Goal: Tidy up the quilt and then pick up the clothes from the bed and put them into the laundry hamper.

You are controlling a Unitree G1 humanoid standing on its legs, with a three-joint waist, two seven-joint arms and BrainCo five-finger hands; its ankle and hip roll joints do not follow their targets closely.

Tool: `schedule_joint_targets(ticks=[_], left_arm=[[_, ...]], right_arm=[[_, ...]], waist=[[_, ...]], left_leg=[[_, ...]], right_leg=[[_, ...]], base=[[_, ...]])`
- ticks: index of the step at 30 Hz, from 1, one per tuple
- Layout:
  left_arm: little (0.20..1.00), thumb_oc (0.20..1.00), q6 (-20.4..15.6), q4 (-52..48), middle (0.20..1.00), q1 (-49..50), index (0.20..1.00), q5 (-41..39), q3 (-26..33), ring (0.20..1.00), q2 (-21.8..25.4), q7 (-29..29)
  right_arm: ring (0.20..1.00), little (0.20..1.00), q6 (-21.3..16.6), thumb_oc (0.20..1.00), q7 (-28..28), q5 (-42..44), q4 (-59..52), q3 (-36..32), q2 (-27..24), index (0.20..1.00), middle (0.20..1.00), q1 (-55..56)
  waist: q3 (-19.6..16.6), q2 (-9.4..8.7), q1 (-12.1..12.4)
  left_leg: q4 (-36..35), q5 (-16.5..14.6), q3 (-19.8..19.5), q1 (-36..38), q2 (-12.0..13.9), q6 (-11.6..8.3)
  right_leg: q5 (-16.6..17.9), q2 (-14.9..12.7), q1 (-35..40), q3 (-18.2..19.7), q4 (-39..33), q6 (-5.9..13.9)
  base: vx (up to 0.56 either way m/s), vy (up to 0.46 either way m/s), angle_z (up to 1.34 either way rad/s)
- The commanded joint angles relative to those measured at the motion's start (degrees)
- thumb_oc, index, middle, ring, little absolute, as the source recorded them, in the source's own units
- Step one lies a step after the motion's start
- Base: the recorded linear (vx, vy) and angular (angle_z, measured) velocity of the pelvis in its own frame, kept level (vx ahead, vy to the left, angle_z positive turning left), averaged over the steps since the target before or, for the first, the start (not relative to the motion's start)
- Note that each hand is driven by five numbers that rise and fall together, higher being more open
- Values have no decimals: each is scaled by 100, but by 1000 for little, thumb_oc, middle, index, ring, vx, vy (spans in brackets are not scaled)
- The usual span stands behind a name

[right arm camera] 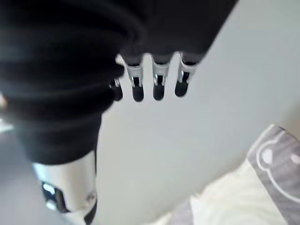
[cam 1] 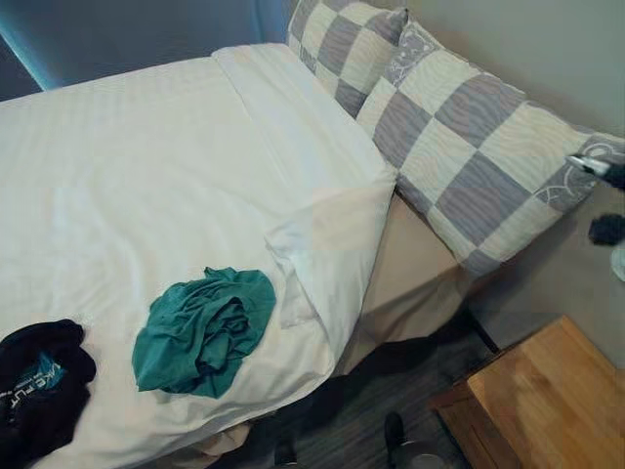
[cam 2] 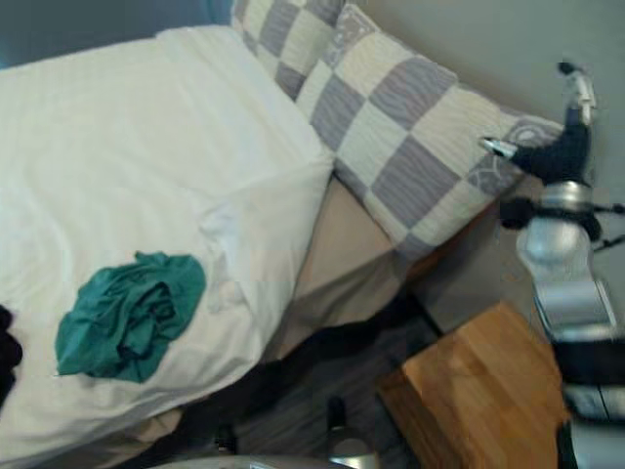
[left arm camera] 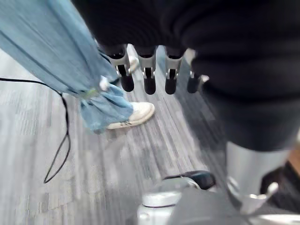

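Covering bed [cam 1: 410,283], white quilt [cam 1: 146,166]; wooden nightstand [cam 1: 542,401] beside, probably.

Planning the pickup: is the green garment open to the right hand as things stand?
Probably yes: the green garment lies uncovered on the quilt near the bed's edge, but the right hand is raised by the pillow.

White quilt [cam 1: 146,166], teal garment [cam 1: 203,330], grey-cream checked pillows [cam 1: 469,147].
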Motion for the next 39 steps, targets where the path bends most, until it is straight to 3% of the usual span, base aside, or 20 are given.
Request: schedule_joint_targets(ticks=[1, 2, 5, 6, 10, 18, 23, 26, 27, 28, 29, 31, 33, 36, 39], left_arm=[[1000, 1000, 90, 163, 1000, -246, 1000, -205, -178, 1000, 281, -6], [1000, 1000, 304, 206, 1000, -349, 1000, -467, -249, 1000, 372, 34], [1000, 1000, 509, 243, 1000, -487, 1000, -602, -315, 1000, 435, 120], [1000, 1000, 647, 288, 1000, -614, 1000, -702, -446, 1000, 510, 130], [1000, 1000, 811, 387, 1000, -721, 1000, -675, -592, 1000, 638, 55], [1000, 1000, 920, 196, 1000, -979, 1000, -610, -902, 1000, 970, -232], [1000, 1000, 976, 9, 1000, -1153, 1000, -440, -1042, 1000, 1141, -411], [1000, 1000, 911, -95, 1000, -1187, 1000, -542, -1055, 1000, 1163, -375], [1000, 1000, 797, -108, 1000, -1227, 1000, -681, -1039, 1000, 1168, -353], [1000, 1000, 748, -115, 1000, -1245, 1000, -735, -1042, 1000, 1167, -336], [1000, 1000, 740, -115, 1000, -1248, 1000, -742, -1042, 1000, 1167, -335], [1000, 1000, 567, -78, 1000, -1326, 1000, -782, -1028, 1000, 1148, -339], [1000, 1000, 538, -46, 1000, -1334, 1000, -732, -1033, 1000, 1132, -337], [1000, 1000, 416, 106, 1000, -1255, 1000, -423, -1040, 1000, 1106, -397], [1000, 1000, 215, 240, 1000, -1074, 1000, -16, -989, 1000, 1072, -393]], right_arm=[[1000, 1000, 385, 1000, 301, -642, 677, 506, 109, 1000, 1000, -611], [1000, 1000, 478, 1000, 456, -654, 1420, 955, 95, 1000, 1000, -1305], [1000, 1000, 454, 1000, 512, -659, 2168, 1491, 111, 1000, 1000, -2039], [1000, 1000, 423, 1000, 597, -850, 2830, 2039, 205, 1000, 1000, -2719], [1000, 1000, 498, 1000, 474, -732, 3620, 3002, 427, 1000, 1000, -3646], [1000, 1000, 448, 1000, 606, -533, 4027, 3770, 623, 1000, 1000, -4521], [1000, 1000, 113, 1000, 884, -422, 3820, 3883, 812, 1000, 1000, -4552], [1000, 1000, 503, 1000, 1281, -878, 3551, 4067, 1198, 1000, 1000, -4512], [451, 451, 851, 451, 1357, -996, 3480, 4242, 1459, 451, 451, -4414], [200, 200, 1028, 200, 1346, -962, 3486, 4287, 1590, 200, 200, -4361], [200, 200, 1050, 200, 1341, -962, 3491, 4292, 1615, 200, 200, -4352], [200, 200, 1494, 200, 1149, -832, 3670, 4331, 1910, 200, 200, -4215], [200, 200, 1563, 200, 906, -621, 3779, 4331, 1969, 200, 200, -4169], [200, 200, 1309, 200, 356, -38, 4093, 4201, 1941, 200, 200, -4103], [200, 200, 765, 200, -88, 349, 4274, 3944, 1815, 200, 200, -4043]], waist=[[-27, -135, 397], [-4, -191, 583], [136, -237, 777], [335, -254, 955], [692, -322, 1247], [1148, -523, 1543], [1446, -633, 1633], [1579, -671, 1687], [1650, -678, 1730], [1686, -677, 1754], [1691, -677, 1755], [1799, -648, 1818], [1824, -629, 1837], [1833, -584, 1863], [1712, -571, 1851]], left_leg=[[210, 43, -259, -277, -79, 244], [179, 78, -286, -322, -71, 229], [183, 109, -383, -447, -59, 214], [183, 152, -478, -601, -25, 193], [198, 246, -575, -904, 32, 146], [364, 314, -767, -1547, 74, 130], [495, 358, -881, -1941, 75, 140], [505, 362, -941, -2022, 60, 155], [497, 372, -931, -2057, 76, 170], [499, 377, -919, -2078, 87, 175], [500, 377, -918, -2082, 89, 176], [466, 418, -909, -2155, 116, 178], [428, 438, -905, -2165, 117, 177], [357, 464, -892, -2138, 108, 171], [323, 418, -873, -1991, 65, 179]], right_leg=[[-28, -431, -15, 1, 35, 552], [9, -480, -9, -120, -3, 603], [57, -528, -68, -226, -22, 658], [92, -550, -158, -305, -30, 694], [161, -562, -316, -453, -30, 739], [218, -526, -556, -588, -30, 776], [195, -435, -704, -695, -6, 718], [173, -379, -755, -702, 10, 671], [152, -354, -755, -731, 7, 637], [141, -348, -748, -754, 5, 625], [139, -347, -746, -759, 5, 623], [111, -332, -722, -827, -24, 606], [95, -326, -714, -846, -30, 601], [67, -330, -677, -903, -30, 600], [65, -352, -626, -886, -30, 613]], base=[[101, 1, -2], [61, -5, 16], [-48, -27, 33], [-164, -14, 41], [-97, -11, 36], [-28, -60, 22], [-21, -91, 22], [-2, -72, 12], [-4, -76, 0], [-2, -68, -1], [6, -65, -1], [-4, -100, 2], [-11, -68, 7], [-1, -48, 7], [12, -22, -1]])
